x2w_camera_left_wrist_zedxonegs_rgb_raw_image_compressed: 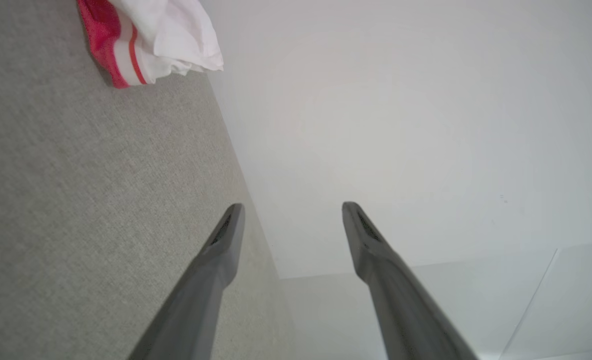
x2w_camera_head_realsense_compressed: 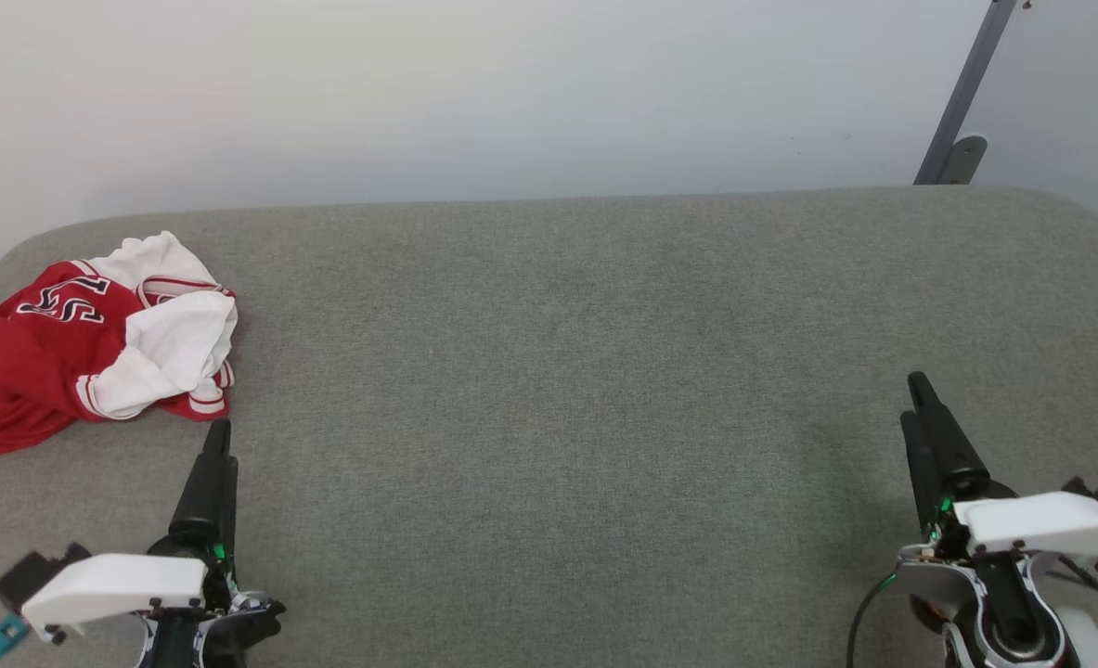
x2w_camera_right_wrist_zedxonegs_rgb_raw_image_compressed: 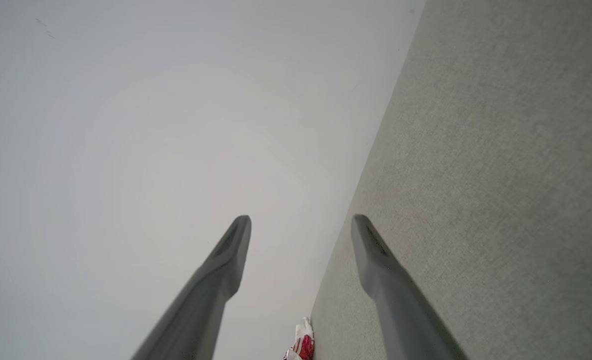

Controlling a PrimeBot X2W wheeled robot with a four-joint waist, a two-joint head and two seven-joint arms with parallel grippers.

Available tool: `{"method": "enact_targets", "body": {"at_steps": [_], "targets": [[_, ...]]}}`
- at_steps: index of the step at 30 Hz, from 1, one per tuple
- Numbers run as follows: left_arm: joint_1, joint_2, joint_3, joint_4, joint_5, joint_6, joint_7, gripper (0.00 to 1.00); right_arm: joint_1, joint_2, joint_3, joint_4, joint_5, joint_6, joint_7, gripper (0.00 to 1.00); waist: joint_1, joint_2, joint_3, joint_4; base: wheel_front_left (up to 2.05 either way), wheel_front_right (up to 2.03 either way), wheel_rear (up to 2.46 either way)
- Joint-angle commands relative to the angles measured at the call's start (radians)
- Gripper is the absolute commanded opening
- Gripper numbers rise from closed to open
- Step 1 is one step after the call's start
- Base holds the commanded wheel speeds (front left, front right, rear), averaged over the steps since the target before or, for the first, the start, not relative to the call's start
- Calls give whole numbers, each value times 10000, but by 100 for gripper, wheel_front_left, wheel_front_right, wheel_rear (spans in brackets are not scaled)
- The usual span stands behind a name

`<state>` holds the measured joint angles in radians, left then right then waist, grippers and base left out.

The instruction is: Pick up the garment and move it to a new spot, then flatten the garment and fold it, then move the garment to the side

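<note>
With left gripper (x2w_camera_left_wrist_zedxonegs_rgb_raw_image_compressed: 290,207) and right gripper (x2w_camera_right_wrist_zedxonegs_rgb_raw_image_compressed: 301,220) both released and empty, reach left and pinch a raised fold of the crumpled red-and-white jersey garment (x2w_camera_head_realsense_compressed: 94,343).

You can see the garment (x2w_camera_head_realsense_compressed: 66,343) is soft, matt cloth, and the table (x2w_camera_head_realsense_compressed: 549,417) wears a rough grey weave. The left gripper (x2w_camera_left_wrist_zedxonegs_rgb_raw_image_compressed: 290,210) and right gripper (x2w_camera_right_wrist_zedxonegs_rgb_raw_image_compressed: 301,222) have smooth, dull fingers (x2w_camera_left_wrist_zedxonegs_rgb_raw_image_compressed: 210,280).

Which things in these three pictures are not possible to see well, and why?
- Head view: the jersey is crumpled, so its own folds hide part of the black numerals; the picture's left edge cuts its red part.
- Left wrist view: the top edge cuts the jersey; a striped corner shows.
- Right wrist view: the jersey is tiny, cut by the bottom edge.
</note>
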<state>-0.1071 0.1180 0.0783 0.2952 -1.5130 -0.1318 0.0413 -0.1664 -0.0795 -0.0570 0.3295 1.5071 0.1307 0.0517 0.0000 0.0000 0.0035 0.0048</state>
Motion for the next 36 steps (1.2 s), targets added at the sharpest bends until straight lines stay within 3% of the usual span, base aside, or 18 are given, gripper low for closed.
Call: {"method": "enact_targets", "body": {"at_steps": [1, 4, 5, 6, 23, 36], "targets": [[-393, 165, -54, -121, 235, 3, -67, 100, -373, -109, 75, -112, -164, 2, -85, 100, 0, 0, 0, 3, 0, 0, 0], [-488, 370, -182, -29, 887, 3, -223, 100, -543, -289, 343, 10, -773, 2, -276, 100, 0, 0, 5, 20, 0, 0, 0], [-548, 655, -227, -142, 3830, 13, -676, 100, -1103, -551, 695, 568, -3362, 2, -779, 100, 0, 0, 55, 85, 0, 0, 0], [-558, 669, -239, -165, 4084, 13, -712, 100, -1152, -556, 681, 609, -3616, 2, -820, 100, 0, 0, 63, 91, 0, 0, 0], [-664, 1015, -532, 27, 7298, 12, -1308, 100, -1607, -571, 521, 1046, -8282, 1, -1403, 100, 0, 0, 61, 130, 0, 0, 0], [-706, 1220, -764, 228, 8830, 12, -1674, 100, -1909, -523, 443, 1505, -10377, 0, -1690, 100, 0, 0, 20, 171, 0, 0, 0]]}}
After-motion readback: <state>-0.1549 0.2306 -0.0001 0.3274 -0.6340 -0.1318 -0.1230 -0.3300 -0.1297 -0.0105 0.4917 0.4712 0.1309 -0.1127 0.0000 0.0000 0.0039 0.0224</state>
